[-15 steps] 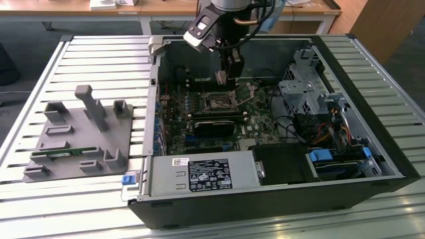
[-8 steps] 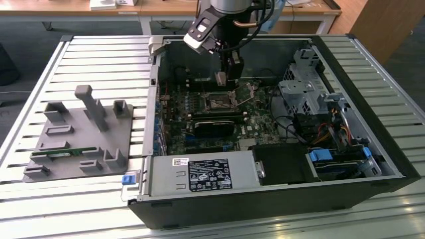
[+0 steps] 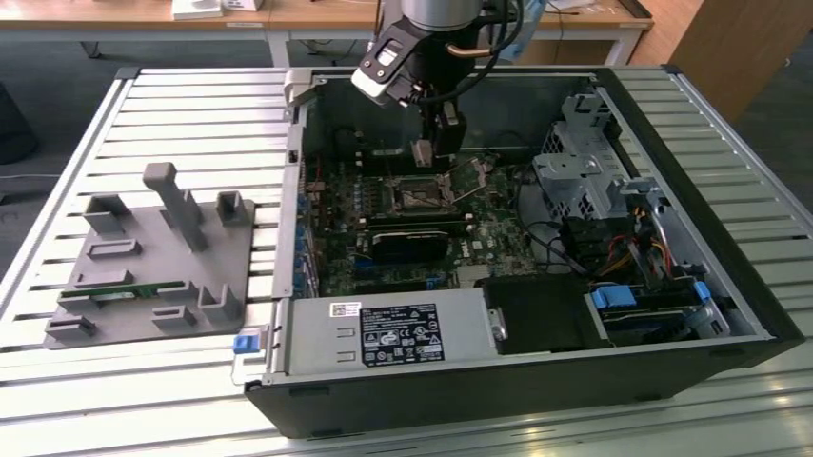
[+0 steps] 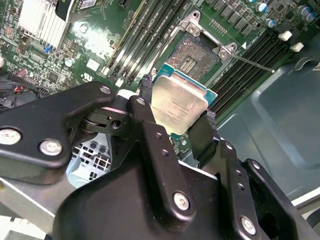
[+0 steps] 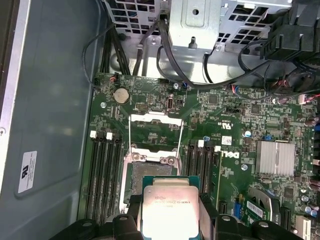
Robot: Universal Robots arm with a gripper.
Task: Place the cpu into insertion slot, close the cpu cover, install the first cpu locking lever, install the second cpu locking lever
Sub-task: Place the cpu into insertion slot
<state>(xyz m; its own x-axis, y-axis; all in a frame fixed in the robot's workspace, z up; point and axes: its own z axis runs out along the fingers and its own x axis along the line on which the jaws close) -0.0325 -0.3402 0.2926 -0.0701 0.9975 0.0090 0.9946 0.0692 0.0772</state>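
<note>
My gripper (image 3: 429, 152) hangs inside the open computer case, a little above the motherboard (image 3: 381, 252), and is shut on the cpu (image 4: 177, 102). The cpu is a small square chip with its silvery top showing in both wrist views, held by two opposite edges between the black fingers (image 4: 145, 92). The insertion slot (image 5: 150, 172) lies bare just beyond the chip (image 5: 170, 210), close to it in both wrist views. The cpu cover (image 5: 155, 117) is a thin metal frame flipped open on the far side of the slot. A thin locking lever (image 4: 250, 62) sticks out beside the socket (image 4: 192, 55).
Memory slots (image 5: 105, 175) flank the socket on both sides. A finned heatsink (image 5: 275, 157), a drive cage (image 3: 578, 181) with cables, and a power supply (image 3: 394, 333) crowd the case. A grey fixture plate (image 3: 140, 276) sits on the slatted table at the exterior view's left.
</note>
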